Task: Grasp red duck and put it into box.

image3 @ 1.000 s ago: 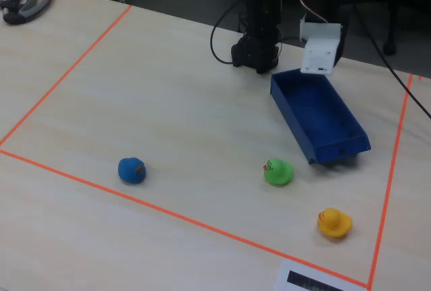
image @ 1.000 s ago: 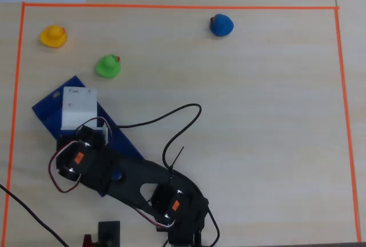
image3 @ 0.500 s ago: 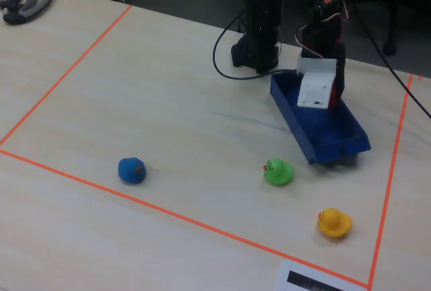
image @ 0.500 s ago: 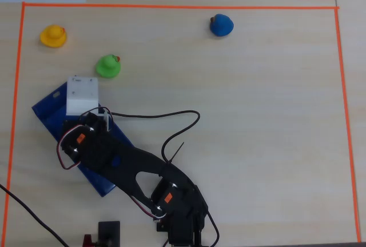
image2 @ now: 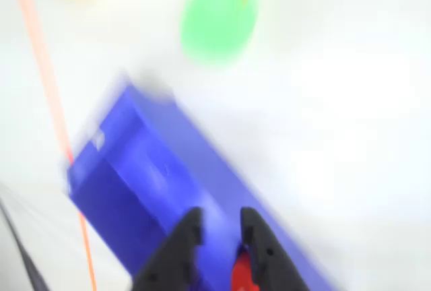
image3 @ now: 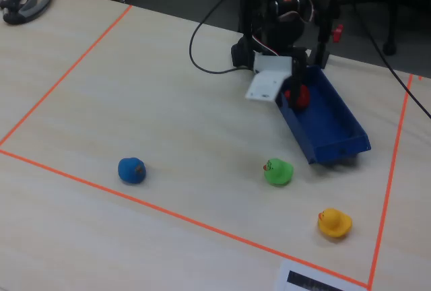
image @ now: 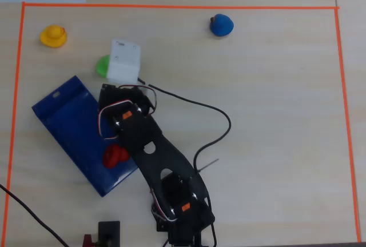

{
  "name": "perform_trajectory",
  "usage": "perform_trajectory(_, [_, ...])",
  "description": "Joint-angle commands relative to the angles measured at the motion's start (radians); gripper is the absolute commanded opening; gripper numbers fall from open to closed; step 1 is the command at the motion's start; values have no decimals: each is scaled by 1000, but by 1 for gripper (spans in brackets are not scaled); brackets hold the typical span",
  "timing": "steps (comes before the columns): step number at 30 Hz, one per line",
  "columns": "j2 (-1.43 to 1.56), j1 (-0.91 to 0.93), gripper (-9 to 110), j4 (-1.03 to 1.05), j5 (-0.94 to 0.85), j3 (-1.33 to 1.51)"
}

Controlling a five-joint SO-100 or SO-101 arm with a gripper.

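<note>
My pincer (image2: 221, 227) hangs low over the blue box (image2: 155, 176), and in the wrist view its two black fingers stand a little apart with nothing clamped between them. I read it as slightly open and empty, though that view is blurred. The red duck (image2: 242, 274) shows in the gap between the fingertips in that view, partly behind the right-hand one, but below them and not gripped.

In the overhead view the red duck (image: 115, 155) sits inside the blue box (image: 68, 127), toward the end nearest the arm's base and beside the arm's black link. The fixed view agrees: the red duck (image3: 297, 95) is down within the walls of the blue box (image3: 333, 129), at the end under the arm. I judge the main work done: duck in the box, grip let go. What is left, as far as I can tell, is lifting the arm clear without knocking the duck or the box wall.

The box lies toward the left edge of the taped area in the overhead view. Beyond it, the green duck (image: 103, 65) sits half hidden by the white wrist housing (image: 124, 62), the yellow duck (image: 53, 36) near the upper left corner, and the blue duck (image: 221, 24) by the upper edge, well apart.
</note>
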Motion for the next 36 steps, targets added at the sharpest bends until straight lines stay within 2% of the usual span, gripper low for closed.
perform_trajectory(1, [215, 117, 0, -115, -155, 69])
perform_trajectory(5, [460, 238, 0, -350, -333, 314])
perform_trajectory(12, [827, 341, 0, -563, -433, 735])
perform_trajectory(23, [1247, 420, 0, -638, -460, 1141])
perform_trajectory(30, [1247, 430, 0, -506, -430, 1150])
perform_trajectory(36, [1247, 430, 0, -80, -446, 1150])
